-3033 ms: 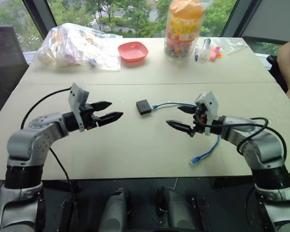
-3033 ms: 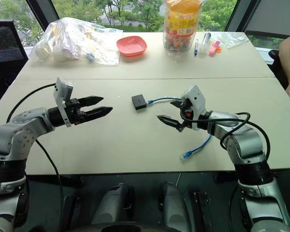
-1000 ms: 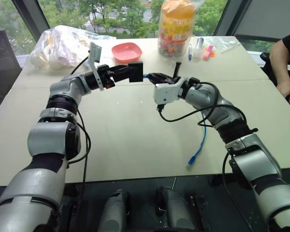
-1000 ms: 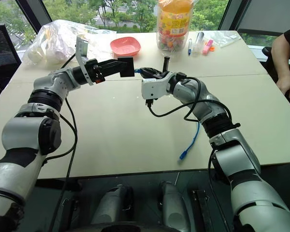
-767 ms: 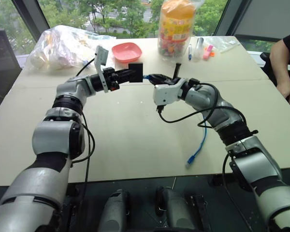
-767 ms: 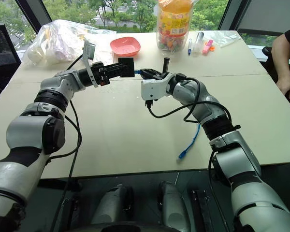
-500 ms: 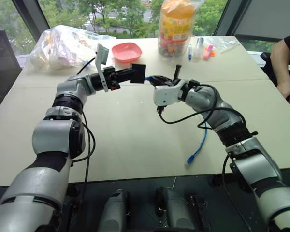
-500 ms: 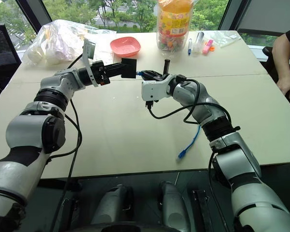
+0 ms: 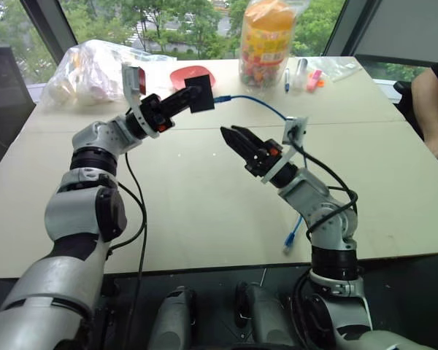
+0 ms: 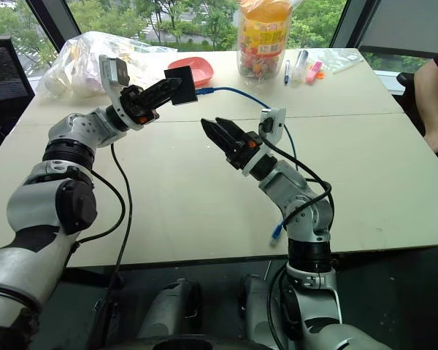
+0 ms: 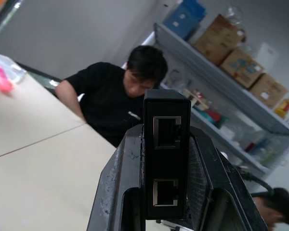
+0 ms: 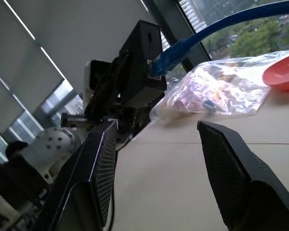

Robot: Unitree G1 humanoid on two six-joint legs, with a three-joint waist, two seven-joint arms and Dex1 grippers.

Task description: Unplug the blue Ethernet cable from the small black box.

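Observation:
The small black box (image 9: 201, 96) is raised above the table, with my left gripper (image 9: 187, 100) shut on its left side. The blue Ethernet cable (image 9: 248, 100) is plugged into the box's right side, arcs right, passes behind my right arm and ends in a loose plug (image 9: 288, 240) near the table's front edge. My right gripper (image 9: 228, 131) is open and empty, a little below and to the right of the box and apart from the cable. In the left wrist view the box (image 11: 166, 159) sits between the fingers with two empty ports showing. In the right wrist view the cable's plug (image 12: 166, 57) sits in the box.
At the back of the table lie a clear plastic bag (image 9: 95, 69), a red bowl (image 9: 177, 74), a tall snack jar (image 9: 266, 40) and some pens (image 9: 301, 73). A person's arm (image 9: 432, 102) rests at the right edge. A person (image 11: 118, 96) sits beyond the table.
My right gripper has let go of the cable's plug, opened and drawn back toward me. The left gripper has tilted the box upward. The cable is still in the box.

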